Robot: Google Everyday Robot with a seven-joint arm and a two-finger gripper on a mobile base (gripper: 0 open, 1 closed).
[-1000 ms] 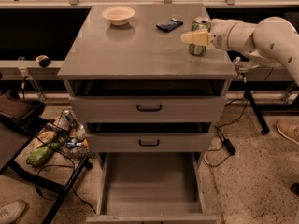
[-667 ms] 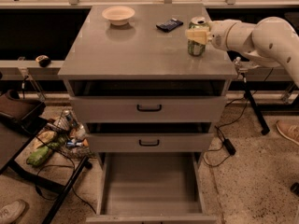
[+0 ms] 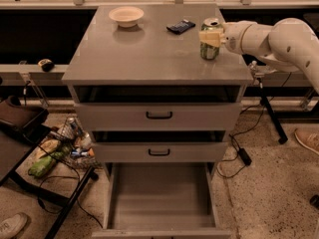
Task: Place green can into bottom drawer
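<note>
Green can (image 3: 210, 51) stands upright near the right edge of the grey table (image 3: 149, 54), its silver top and pull-tab facing up. It is well apart from the bottom drawer (image 3: 159, 198), which is pulled fully out at floor level, showing a wide grey tray.

From the left: a low black stand (image 3: 30, 163) beside the cabinet has a jumble of packets and bottles on the floor next to it, and the toe of a pale shoe (image 3: 12, 225) shows at the lower corner. On the table's rear left sits a shallow cream bowl (image 3: 126, 16). To its right lies a small dark flat packet (image 3: 180, 26), near the can. Below the table are 2 drawers with black handles, the upper drawer (image 3: 159, 115) and the middle drawer (image 3: 159, 152), both slightly ajar.

At the can, the cream gripper (image 3: 211, 36) is clamped around its upper half, 1 finger crossing the front. The white arm (image 3: 284, 41) reaches in horizontally from the right edge.
</note>
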